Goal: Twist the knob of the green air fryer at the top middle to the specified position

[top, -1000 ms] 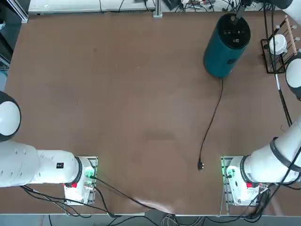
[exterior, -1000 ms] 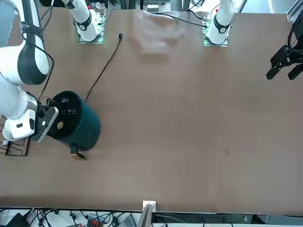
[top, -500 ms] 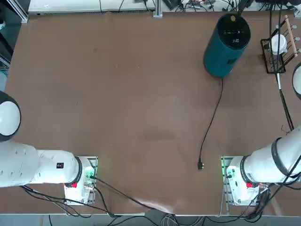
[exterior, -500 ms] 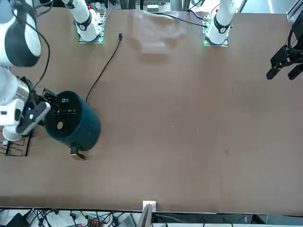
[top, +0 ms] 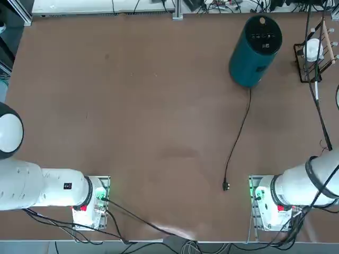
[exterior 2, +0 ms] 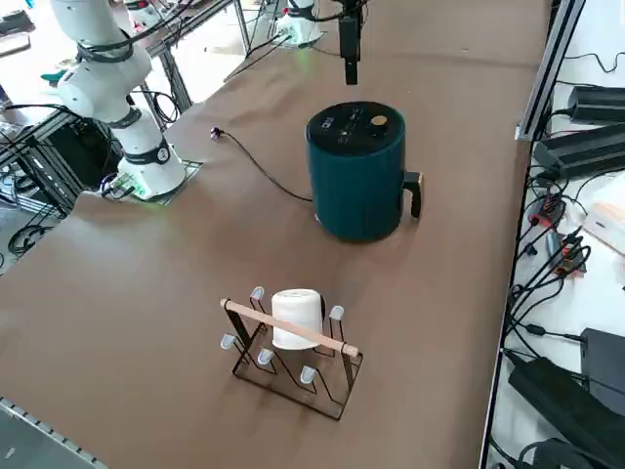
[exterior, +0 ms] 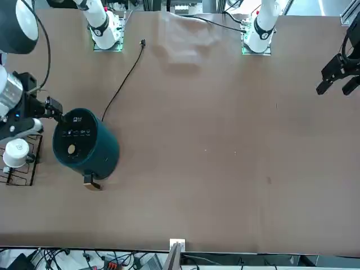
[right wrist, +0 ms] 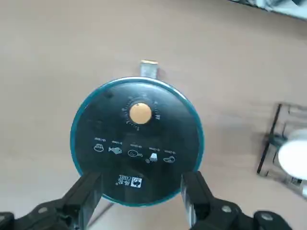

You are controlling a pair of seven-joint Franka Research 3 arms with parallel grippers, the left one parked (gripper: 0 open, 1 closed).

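Brown tabletop (top: 137, 106) carries the tall dark teal-green cylindrical air fryer (top: 253, 53) at its far right, with the small round tan-gold knob (right wrist: 140, 113) on its black top face untouched. Above the fryer, the right gripper (right wrist: 141, 201) hangs with fingers spread wide, holding nothing. A black wire rack (exterior 2: 293, 362) with a white cup (exterior 2: 295, 317) stands just right of the fryer.

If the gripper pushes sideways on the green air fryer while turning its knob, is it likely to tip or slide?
The green air fryer looks tall but wide-based, so it would probably slide, not tip. Its cord lies slack and unplugged, so would hardly restrain it. The small knob gives little leverage. The right gripper hangs open above.
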